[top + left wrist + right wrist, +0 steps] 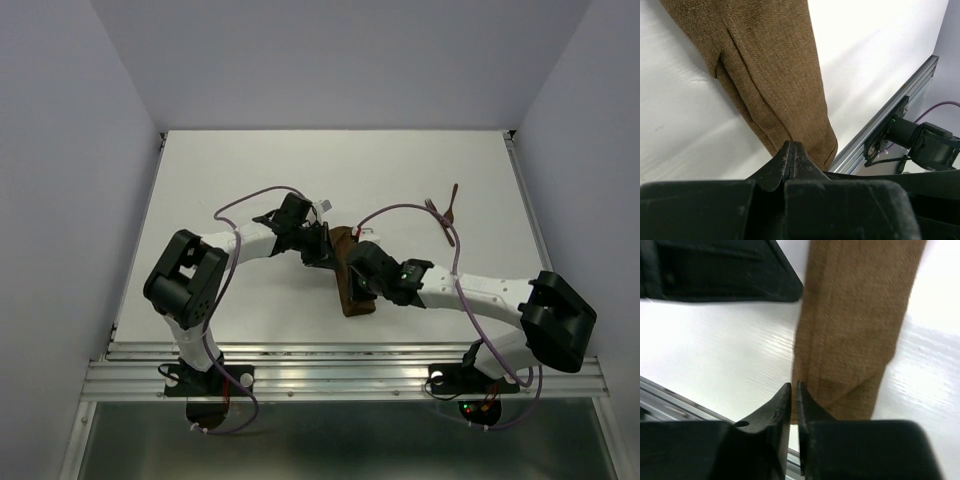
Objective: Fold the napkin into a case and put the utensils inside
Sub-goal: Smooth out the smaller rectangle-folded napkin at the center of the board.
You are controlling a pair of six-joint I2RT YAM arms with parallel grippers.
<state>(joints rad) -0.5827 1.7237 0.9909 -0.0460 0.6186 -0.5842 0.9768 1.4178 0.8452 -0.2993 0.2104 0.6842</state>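
— White table (250, 170) is seen under pale walls (60, 150), and a metal rail (340, 372) is fixed along its near edge. Where is the napkin (356, 300) found?

— It is laid flat near the middle of the table, between the two arms. It is folded into a narrow, layered strip that runs from far to near. The woven brown cloth is shown close up in both wrist views.

— How is the left gripper (791, 150) set?

— Its jaws are pressed together, and no gap is seen. The tips are placed against the edge of the strip, touching the cloth. Whether a fold is caught between them cannot be told.

— And the right gripper (794, 392)?

— Its fingers (772, 412) are parted by only a slim gap. They are held low at the strip's edge, beside an end where a diagonal fold is seen. Whether the cloth is touched cannot be told.

— Where are the utensils (447, 215) seen?

— They are laid on the bare table towards the far right. They are close to each other and well apart from the napkin.
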